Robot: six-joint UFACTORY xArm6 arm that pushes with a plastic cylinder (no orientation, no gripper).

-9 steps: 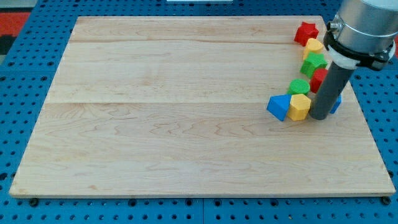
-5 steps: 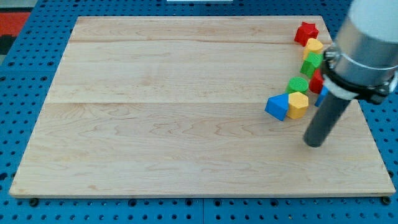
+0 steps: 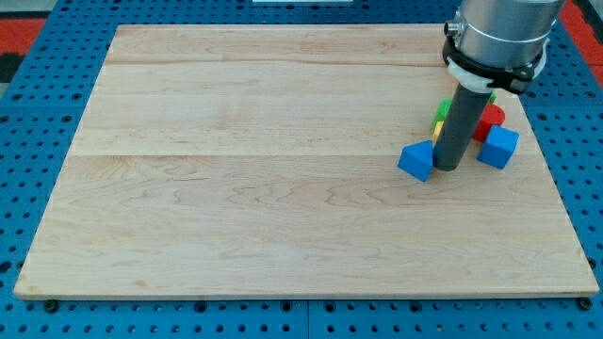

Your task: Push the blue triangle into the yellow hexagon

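Swinging back from the view's lower right, my tip (image 3: 448, 168) now rests touching the blue triangle (image 3: 415, 161) on its right, hiding the yellow hexagon (image 3: 439, 125); having no claw, it holds nothing. Pushing leftward risks driving the triangle away.

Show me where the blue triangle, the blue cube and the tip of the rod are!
blue triangle (image 3: 415, 161), camera view, on its front face.
blue cube (image 3: 497, 148), camera view, on its top face.
my tip (image 3: 448, 167), camera view, the rod's very end, just right of the blue triangle.
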